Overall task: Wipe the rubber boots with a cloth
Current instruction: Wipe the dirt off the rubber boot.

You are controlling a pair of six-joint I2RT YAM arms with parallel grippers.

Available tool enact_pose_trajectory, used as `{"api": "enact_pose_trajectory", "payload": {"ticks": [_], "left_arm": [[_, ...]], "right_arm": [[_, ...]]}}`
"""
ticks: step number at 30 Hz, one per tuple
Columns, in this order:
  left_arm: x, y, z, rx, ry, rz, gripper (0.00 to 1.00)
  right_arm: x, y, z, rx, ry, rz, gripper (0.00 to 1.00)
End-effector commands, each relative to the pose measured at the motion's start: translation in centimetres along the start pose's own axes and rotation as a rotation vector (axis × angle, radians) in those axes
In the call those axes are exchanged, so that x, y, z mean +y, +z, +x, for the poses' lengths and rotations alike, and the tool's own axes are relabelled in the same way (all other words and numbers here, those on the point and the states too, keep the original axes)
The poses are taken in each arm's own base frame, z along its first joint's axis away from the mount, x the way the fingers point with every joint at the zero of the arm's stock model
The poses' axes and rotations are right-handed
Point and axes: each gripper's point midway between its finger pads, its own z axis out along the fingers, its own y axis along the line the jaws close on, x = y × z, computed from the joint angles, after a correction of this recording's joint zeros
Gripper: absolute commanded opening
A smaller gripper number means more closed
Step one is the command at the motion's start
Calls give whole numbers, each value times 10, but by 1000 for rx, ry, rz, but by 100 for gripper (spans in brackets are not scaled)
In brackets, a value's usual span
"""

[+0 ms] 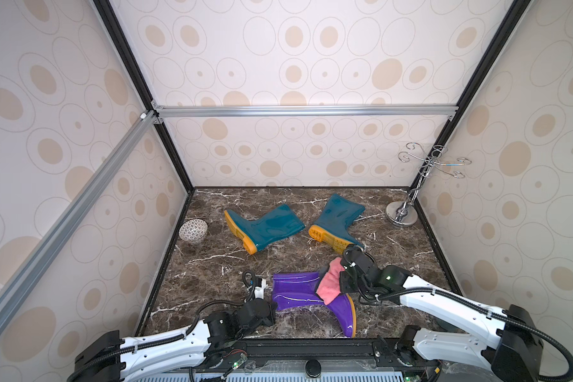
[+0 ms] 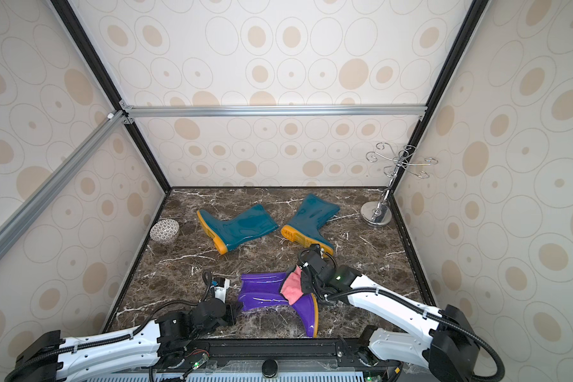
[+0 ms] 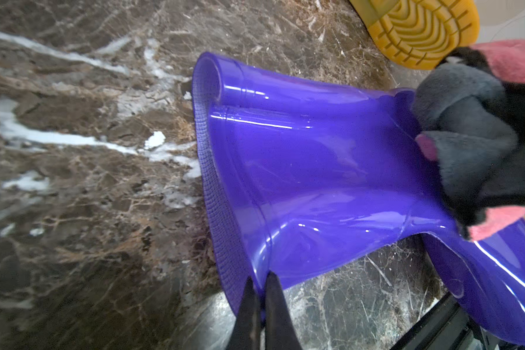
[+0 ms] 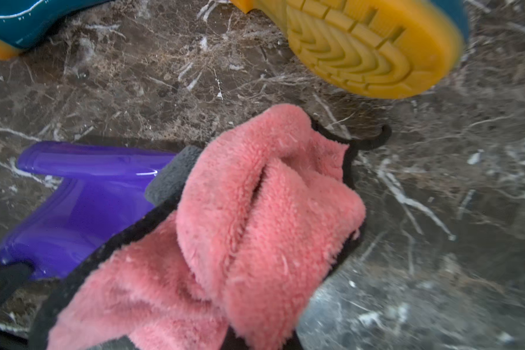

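My left gripper (image 3: 261,298) pinches the purple boot (image 3: 315,169) by its cuff; my right gripper (image 1: 342,281) clamps the cloth (image 1: 329,286). I should press flat and sweep left along the shaft.

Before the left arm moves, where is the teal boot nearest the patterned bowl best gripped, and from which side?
Probably the shaft's top rim: the teal boot lies on its side, sole toward the bowl, mouth facing the other teal boot. Come from that mouth side, pinching the thin rim; the sole looks too thick.
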Motion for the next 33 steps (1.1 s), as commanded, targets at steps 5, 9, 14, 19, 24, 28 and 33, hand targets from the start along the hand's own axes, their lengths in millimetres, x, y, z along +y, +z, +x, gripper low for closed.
{"api": "enact_pose_trajectory", "payload": {"ticks": [5, 9, 14, 19, 24, 28, 33], "left_arm": [[-2, 0, -14, -50, 35, -33, 0], [-1, 1, -12, -47, 35, -35, 0], [1, 0, -14, -50, 47, -47, 0], [2, -2, -16, -62, 45, -50, 0], [-1, -5, -20, -66, 53, -56, 0], [0, -5, -20, -64, 56, -59, 0], [2, -4, -19, -71, 51, -58, 0]], "right_arm": [[37, 17, 35, 224, -76, -165, 0], [73, 42, 18, 168, -69, -284, 0], [145, 58, 6, 149, -198, -395, 0], [222, 62, 2, 156, -209, -571, 0], [232, 56, -17, 79, -165, -556, 0], [173, 58, -9, 34, -146, -354, 0], [90, 48, 33, 88, -109, -154, 0]]}}
